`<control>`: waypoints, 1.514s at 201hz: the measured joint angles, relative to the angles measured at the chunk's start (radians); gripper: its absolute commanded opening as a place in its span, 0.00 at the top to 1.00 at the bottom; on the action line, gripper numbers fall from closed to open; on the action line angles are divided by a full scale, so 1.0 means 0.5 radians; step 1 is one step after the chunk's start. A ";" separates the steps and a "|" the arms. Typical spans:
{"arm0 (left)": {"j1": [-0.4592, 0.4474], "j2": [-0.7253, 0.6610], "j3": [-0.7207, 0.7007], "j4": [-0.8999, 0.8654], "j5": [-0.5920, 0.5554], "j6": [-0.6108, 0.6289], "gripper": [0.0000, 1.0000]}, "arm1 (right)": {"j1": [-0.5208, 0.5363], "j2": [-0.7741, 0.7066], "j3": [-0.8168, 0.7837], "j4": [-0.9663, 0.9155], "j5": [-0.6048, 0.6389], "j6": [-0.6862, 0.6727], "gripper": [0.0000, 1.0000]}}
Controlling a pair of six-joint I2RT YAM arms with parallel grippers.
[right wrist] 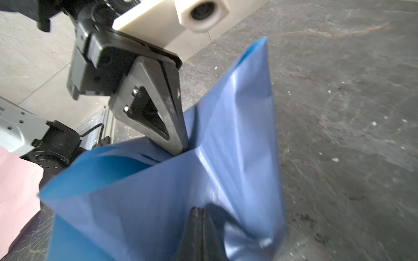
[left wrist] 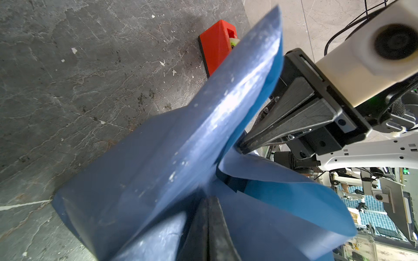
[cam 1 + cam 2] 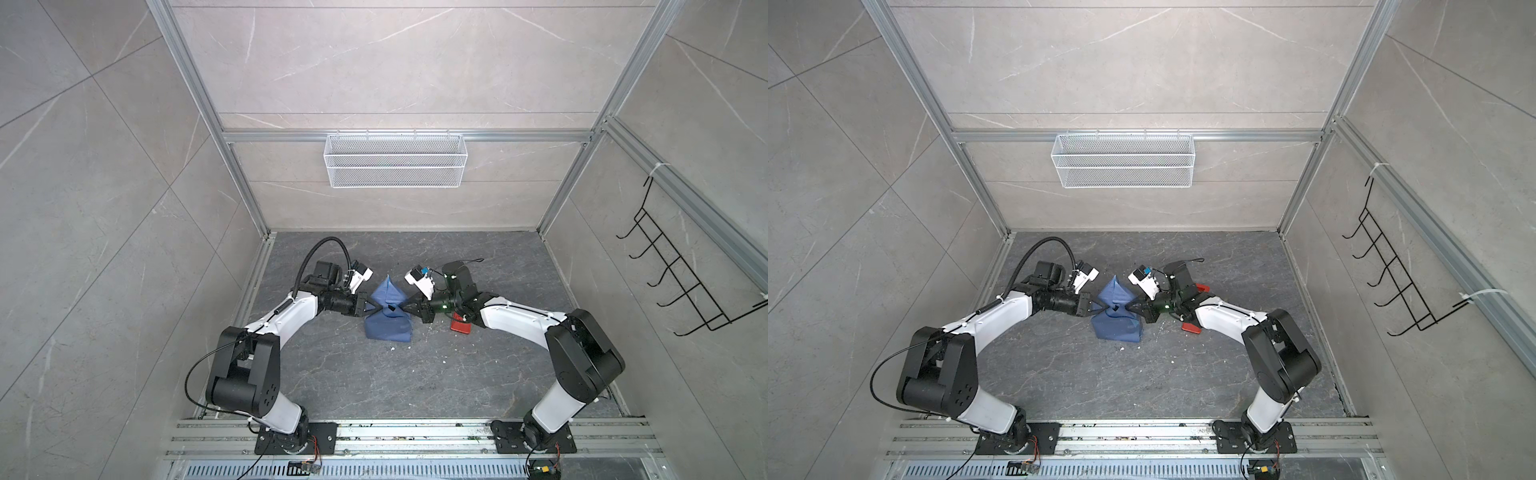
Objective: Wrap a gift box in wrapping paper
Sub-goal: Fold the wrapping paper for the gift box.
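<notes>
My two pincers meet from opposite sides at the wrapping paper [image 3: 388,326] [image 3: 1117,330], which sits as a blue bundle on the dark stone surface [image 3: 374,374], in the middle between my arms. The left pincer [image 3: 379,309] [image 3: 1106,309] comes from the left side and the right pincer [image 3: 402,308] [image 3: 1127,307] from the right side. In both top views their tips point at each other, close but not touching, over the middle of the bundle.

Both pincers are clenched, the jaws lying flat together. In the left wrist view the tip of the left pincer [image 2: 209,201] is pressed into a fold of the wrapping paper [image 2: 147,171], and the right pincer [image 2: 244,148] touches the paper edge from the other side. The right wrist view shows the same thing mirrored: the right pincer [image 1: 199,211] is sunk in the paper [image 1: 147,196], and the left pincer [image 1: 182,146] has its tip in a fold. I cannot tell whether a layer of paper is caught between the jaws.

On the far side, one flap of paper stands up to a point. Of the gift box [image 2: 233,183] I see only a small dark corner between the folds; the rest is covered.

The red tape dispenser [image 3: 461,326] [image 2: 217,47] lies on the surface below my right arm, beside the bundle but apart from it.
</notes>
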 measured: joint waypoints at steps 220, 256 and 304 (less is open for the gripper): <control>-0.023 0.204 0.378 -0.124 0.389 0.037 1.00 | -0.035 0.266 0.365 -0.466 -0.273 -0.393 1.00; -0.066 0.311 0.397 -0.139 0.409 0.037 1.00 | -0.037 0.267 0.370 -0.479 -0.278 -0.422 1.00; -0.079 0.365 0.361 -0.162 0.326 0.043 1.00 | -0.037 0.263 0.370 -0.496 -0.285 -0.453 1.00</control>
